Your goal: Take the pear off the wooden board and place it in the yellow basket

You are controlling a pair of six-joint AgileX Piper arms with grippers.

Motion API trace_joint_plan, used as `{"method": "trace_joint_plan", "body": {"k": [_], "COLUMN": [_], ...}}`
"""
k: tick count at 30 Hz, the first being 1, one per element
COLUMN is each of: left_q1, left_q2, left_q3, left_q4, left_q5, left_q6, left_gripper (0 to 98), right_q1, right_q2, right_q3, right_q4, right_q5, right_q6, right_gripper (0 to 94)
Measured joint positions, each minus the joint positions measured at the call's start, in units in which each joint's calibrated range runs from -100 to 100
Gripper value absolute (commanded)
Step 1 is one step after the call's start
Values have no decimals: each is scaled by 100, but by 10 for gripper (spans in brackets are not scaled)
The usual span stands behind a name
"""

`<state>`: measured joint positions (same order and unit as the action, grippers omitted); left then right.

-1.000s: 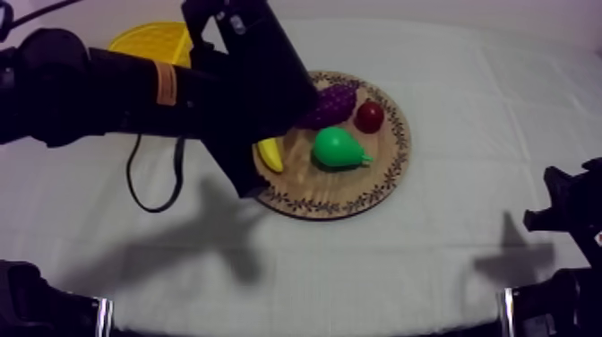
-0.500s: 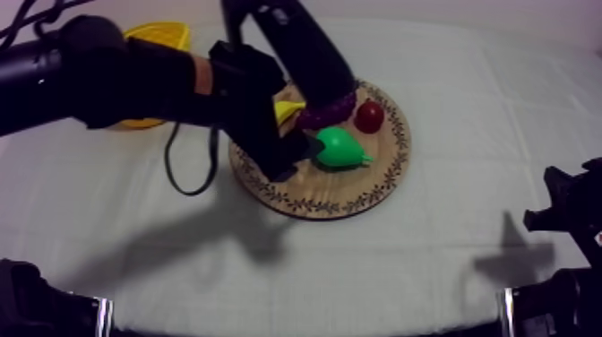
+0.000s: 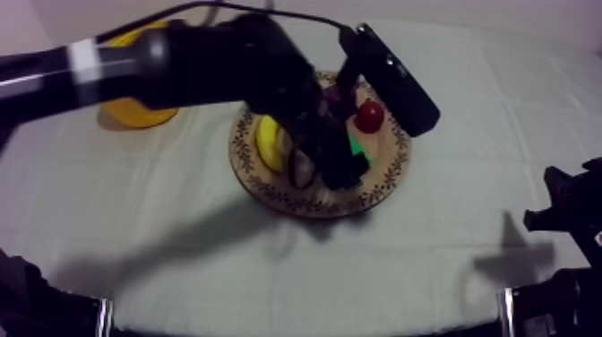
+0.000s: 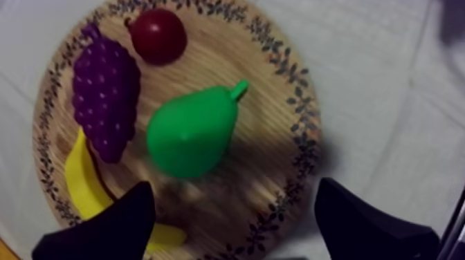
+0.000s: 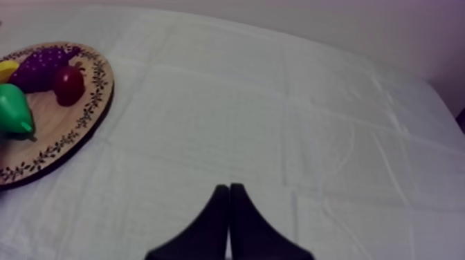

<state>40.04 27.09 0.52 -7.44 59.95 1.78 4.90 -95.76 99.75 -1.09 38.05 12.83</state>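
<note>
Hovering my left gripper, jaws spread, over the pear lying flat, stem pointing away from the banana; right gripper pressed together.

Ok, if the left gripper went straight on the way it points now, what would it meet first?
Likely the pear: the open left gripper points down at the board, pear ahead between its fingers, though depth is unclear.
</note>
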Motion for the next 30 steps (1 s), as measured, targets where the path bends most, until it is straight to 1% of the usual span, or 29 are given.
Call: {"method": "trace_joint_plan", "body": {"k": [9,12,14,16,18,21,23,26,30], "left_q1": [-126,-210,-259,-273,-263,-216,-192,-192,-297], "left_q2": [1593,1990,2172,2324,2417,2440,2440,2324,1884], "left_q3": [-1708,-2126,-2390,-2626,-2772,-2914,-2998,-3018,-2934], "left_q4": [-170,-164,-172,-184,-174,-211,-231,-290,-378], "left_q5": [1403,1657,1725,1798,1832,1863,1917,2001,2130], "left_q6": [68,67,62,53,53,70,102,173,283], "left_gripper": [834,832,808,749,635,443,363,313,296], "right_q1": [0,0,0,0,0,0,0,0,0], "right_q2": [0,0,0,0,0,0,0,0,0], "right_q3": [0,0,0,0,0,0,0,0,0], "right_q4": [0,0,0,0,0,0,0,0,0], "right_q5": [11,4,4,4,4,4,4,4,4], "right_q6": [0,0,0,0,0,0,0,0,0], "right_gripper": [3,3,3,3,3,3,3,3,3]}}
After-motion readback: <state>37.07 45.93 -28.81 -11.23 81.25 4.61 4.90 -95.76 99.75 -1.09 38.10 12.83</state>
